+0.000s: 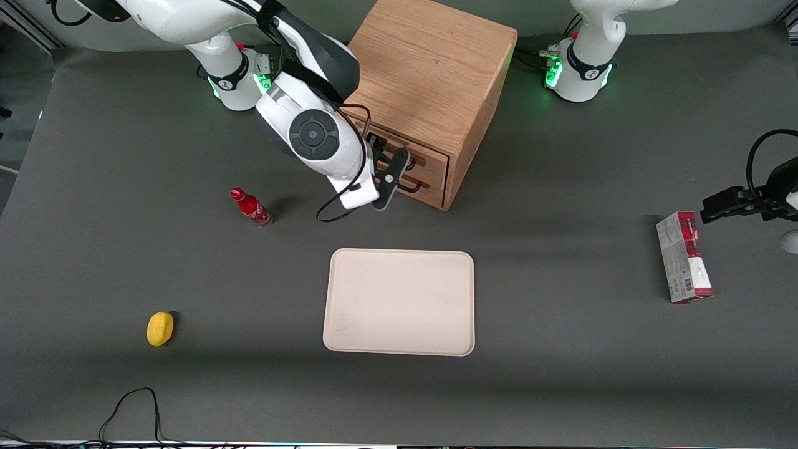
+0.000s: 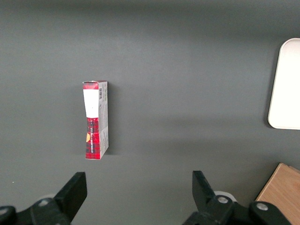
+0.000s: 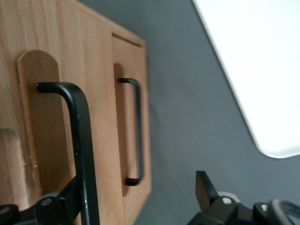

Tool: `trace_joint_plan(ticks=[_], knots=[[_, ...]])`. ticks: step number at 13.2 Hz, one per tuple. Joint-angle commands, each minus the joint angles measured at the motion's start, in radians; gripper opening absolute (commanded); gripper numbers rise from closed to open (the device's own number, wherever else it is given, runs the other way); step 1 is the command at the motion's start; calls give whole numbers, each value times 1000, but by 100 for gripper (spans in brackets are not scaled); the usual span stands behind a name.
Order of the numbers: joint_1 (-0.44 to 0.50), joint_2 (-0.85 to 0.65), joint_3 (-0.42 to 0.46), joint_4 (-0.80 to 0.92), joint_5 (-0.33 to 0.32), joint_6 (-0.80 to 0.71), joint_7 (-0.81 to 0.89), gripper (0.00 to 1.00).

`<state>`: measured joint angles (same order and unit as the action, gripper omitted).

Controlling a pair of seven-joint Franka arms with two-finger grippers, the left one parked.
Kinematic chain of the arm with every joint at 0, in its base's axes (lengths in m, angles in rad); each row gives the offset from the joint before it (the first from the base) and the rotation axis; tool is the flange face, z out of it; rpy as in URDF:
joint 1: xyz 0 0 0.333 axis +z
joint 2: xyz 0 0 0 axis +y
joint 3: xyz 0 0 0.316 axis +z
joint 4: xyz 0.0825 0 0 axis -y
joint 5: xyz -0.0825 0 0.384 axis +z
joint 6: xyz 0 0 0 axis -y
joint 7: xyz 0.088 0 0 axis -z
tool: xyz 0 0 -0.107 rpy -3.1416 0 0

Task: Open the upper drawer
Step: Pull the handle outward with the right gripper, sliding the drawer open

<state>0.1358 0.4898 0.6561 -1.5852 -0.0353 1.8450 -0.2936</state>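
Note:
The oak cabinet stands toward the back of the table. The upper drawer sits flush with the cabinet front. Its thin black bar handle runs close along the inner side of one finger of my gripper. The gripper is open, right in front of the drawer fronts, with the handle between its fingers and nothing pinched. The other finger hangs over the grey table. The lower drawer's handle is untouched, nearer the table surface.
A beige tray lies nearer the front camera than the cabinet. A red bottle stands beside the working arm. A yellow object lies toward the working arm's end. A red and grey box lies toward the parked arm's end.

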Motion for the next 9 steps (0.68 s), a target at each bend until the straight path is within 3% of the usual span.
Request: trace_joint_plan(ticks=[1, 9], knots=[[-7, 78, -13, 94, -61, 2, -16, 100], [-28, 128, -174, 264, -66, -26, -211, 100]])
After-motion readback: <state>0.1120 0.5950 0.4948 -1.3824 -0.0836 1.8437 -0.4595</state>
